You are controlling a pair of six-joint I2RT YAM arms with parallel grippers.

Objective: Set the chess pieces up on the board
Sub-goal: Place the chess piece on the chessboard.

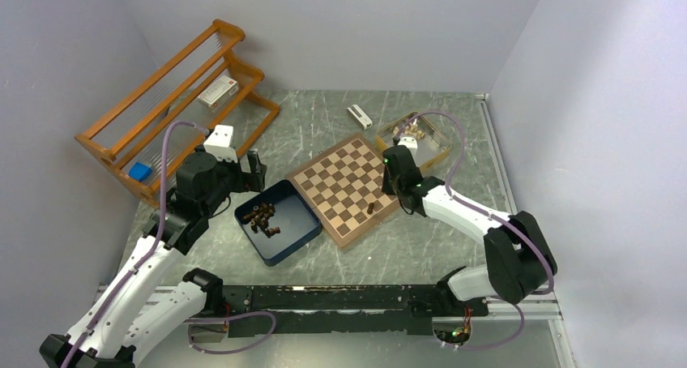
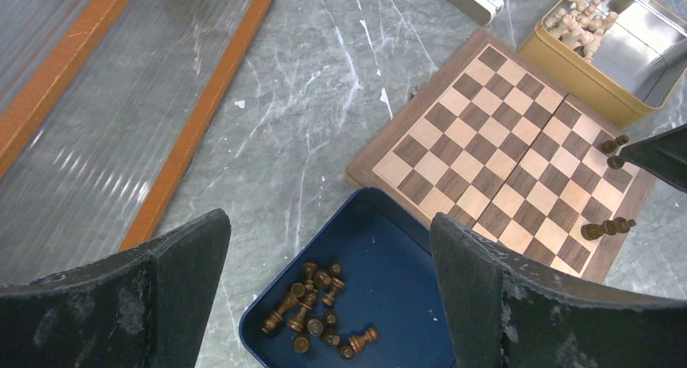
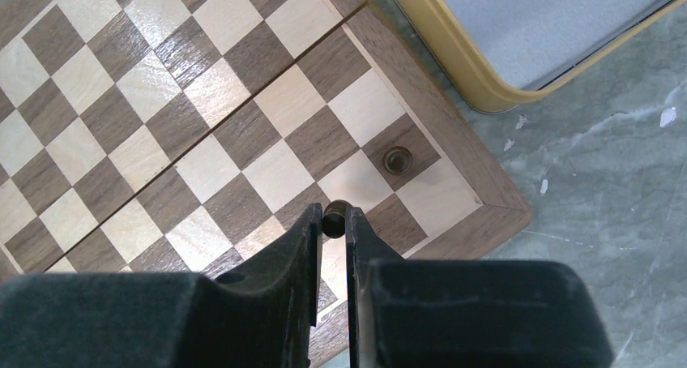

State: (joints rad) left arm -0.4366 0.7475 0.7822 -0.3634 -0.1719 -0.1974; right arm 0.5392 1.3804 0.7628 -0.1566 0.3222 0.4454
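The board [image 1: 336,181] lies mid-table at an angle. Several dark chess pieces [image 1: 263,220] lie jumbled in a dark blue box [image 1: 293,214], [image 2: 397,271]. My left gripper [image 2: 328,226] hangs open above that box with nothing between its fingers, over the pieces [image 2: 316,311]. My right gripper [image 3: 334,220] is shut on a dark piece [image 3: 335,214] over the board's [image 3: 202,117] right corner squares. Another dark piece [image 3: 397,159] stands beside it, on the dark square next to the corner square. One more dark piece [image 1: 371,208], [image 2: 608,228] stands near the board's near edge.
A gold tin [image 1: 433,141], [image 3: 454,68] holding pale pieces stands just beyond the board's right corner. A small white box [image 1: 359,117] lies behind the board. A wooden rack [image 1: 174,100] fills the back left, close to my left arm.
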